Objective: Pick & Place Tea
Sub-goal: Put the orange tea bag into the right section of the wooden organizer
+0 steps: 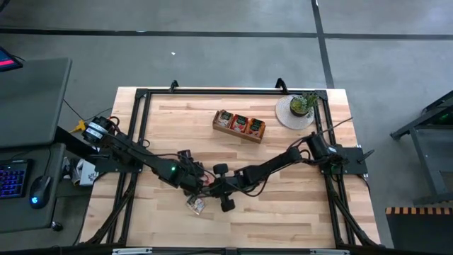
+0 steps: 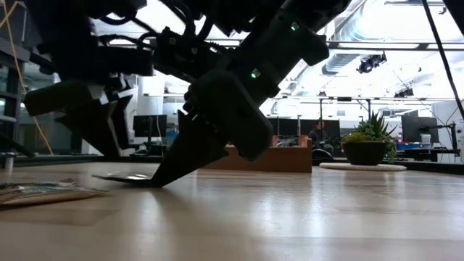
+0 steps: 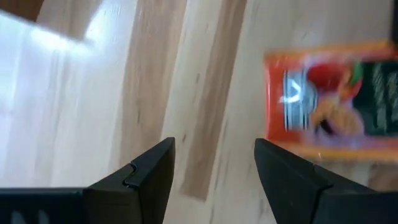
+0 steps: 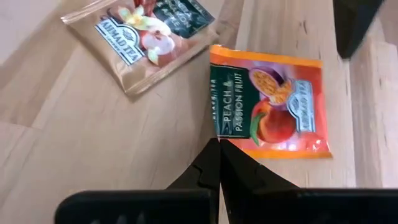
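On pale wood table (image 1: 283, 212), left gripper (image 3: 214, 165) gapes, right gripper (image 4: 219, 163) pinched.

Both arms are stretched toward the lower centre of the high view. The left gripper (image 3: 214, 165) is held with its 2 fingers parted; the right gripper (image 4: 219, 163) is pressed closed.

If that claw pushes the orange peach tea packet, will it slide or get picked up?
Probably get picked up, though the peach sachet lies flat on the smooth wooden table. It looks thin and light, so likely floppy once lifted. The right claw, shut at its edge, already pinches that edge.
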You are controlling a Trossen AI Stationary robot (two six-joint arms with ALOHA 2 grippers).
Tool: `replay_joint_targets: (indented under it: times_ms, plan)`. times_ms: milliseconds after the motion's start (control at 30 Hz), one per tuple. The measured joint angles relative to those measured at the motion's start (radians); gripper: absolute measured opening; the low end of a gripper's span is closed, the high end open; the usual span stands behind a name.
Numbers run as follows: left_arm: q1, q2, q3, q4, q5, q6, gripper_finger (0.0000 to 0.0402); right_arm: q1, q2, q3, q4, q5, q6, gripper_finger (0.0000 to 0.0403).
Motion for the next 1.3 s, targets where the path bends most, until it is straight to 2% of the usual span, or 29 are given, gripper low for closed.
replay_joint_targets:
  times_ms: [233,600,1033,1133,1300]
  plan:
    - [0.000,-0.001,0.000,-0.111,-0.008,-0.082,0.0216,0.006,-0.050,-0.004,-0.075,0.065,0.017,0.0000]
    - [0.000,-0.008,0.002,-0.146,-0.031,-0.134,0.0216,0.006,-0.200,-0.001,-0.222,0.113,0.097,0.0000]
    - [0.000,-0.202,0.004,-0.372,-0.323,-0.291,0.0216,-0.071,-0.344,0.000,-0.446,0.165,0.269,0.0000]
    - [0.000,-0.232,0.000,-0.451,-0.368,-0.352,0.0216,-0.103,-0.391,0.000,-0.497,0.168,0.311,0.0000]
    - [0.001,-0.260,0.001,-0.489,-0.423,-0.399,0.0216,-0.169,-0.493,-0.001,-0.609,0.165,0.361,0.0000]
